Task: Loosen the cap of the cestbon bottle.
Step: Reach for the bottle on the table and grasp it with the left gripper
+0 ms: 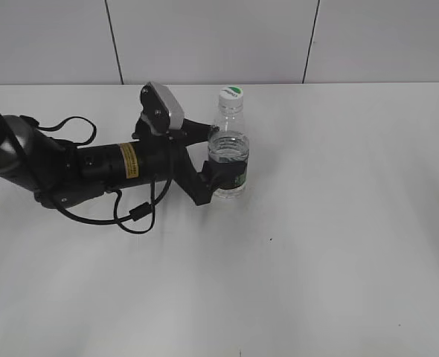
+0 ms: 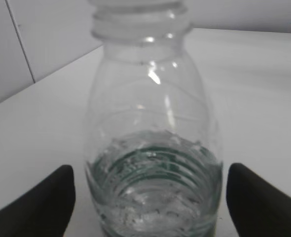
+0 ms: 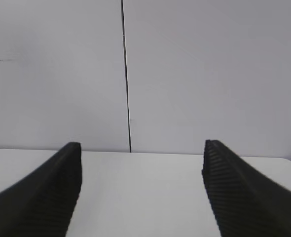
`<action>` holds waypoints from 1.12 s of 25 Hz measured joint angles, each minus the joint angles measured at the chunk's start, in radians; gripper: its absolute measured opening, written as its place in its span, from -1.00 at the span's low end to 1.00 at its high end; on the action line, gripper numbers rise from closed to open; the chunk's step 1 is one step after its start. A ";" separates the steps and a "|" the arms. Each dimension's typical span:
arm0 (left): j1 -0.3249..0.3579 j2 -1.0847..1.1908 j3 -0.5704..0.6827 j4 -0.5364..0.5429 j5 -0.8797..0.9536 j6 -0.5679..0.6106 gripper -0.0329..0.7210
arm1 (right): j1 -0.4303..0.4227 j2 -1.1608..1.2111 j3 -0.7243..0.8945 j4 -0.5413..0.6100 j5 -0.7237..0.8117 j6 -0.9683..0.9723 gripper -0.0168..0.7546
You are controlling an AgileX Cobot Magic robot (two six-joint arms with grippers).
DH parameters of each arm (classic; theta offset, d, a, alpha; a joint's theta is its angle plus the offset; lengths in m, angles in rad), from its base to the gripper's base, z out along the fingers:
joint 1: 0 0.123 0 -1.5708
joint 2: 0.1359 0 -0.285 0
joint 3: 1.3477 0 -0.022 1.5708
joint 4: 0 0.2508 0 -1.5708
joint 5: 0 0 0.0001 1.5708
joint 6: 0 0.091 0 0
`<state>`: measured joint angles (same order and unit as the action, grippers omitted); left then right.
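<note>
Outside, left claw (image 1: pixel 223 165) around cestbon bottle (image 1: pixel 228 152), cap (image 1: pixel 231 94) on, right claw (image 3: pixel 141 173) spread.

A white cap (image 1: pixel 231 94) marked with green is seen on a clear bottle (image 1: pixel 228 146) banded dark green; black ribbed jaws, white worktop (image 1: pixel 338 223).

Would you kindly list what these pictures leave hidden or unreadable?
- Cap lettering: exterior view, too small.
- Bottle label print: exterior view, covered by left gripper; cut off in left wrist view.
- Contact between fingers and bottle: left wrist view, frame edge.
- Right gripper location: absent from exterior view.
</note>
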<state>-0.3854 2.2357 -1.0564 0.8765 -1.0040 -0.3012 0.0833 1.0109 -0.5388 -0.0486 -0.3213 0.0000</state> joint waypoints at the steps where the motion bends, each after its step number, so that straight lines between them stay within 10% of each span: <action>1: -0.001 0.000 -0.011 -0.001 0.009 -0.001 0.59 | 0.000 0.000 0.000 0.000 0.000 0.000 0.55; 19: -0.002 0.063 -0.057 -0.008 0.004 -0.027 0.60 | 0.000 0.000 0.000 0.000 0.000 0.000 0.55; 28: -0.003 0.065 -0.061 0.003 -0.024 -0.027 0.25 | 0.000 0.000 0.000 0.000 0.000 0.000 0.55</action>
<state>-0.3887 2.3005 -1.1169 0.8792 -1.0284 -0.3283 0.0833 1.0109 -0.5388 -0.0486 -0.3216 0.0000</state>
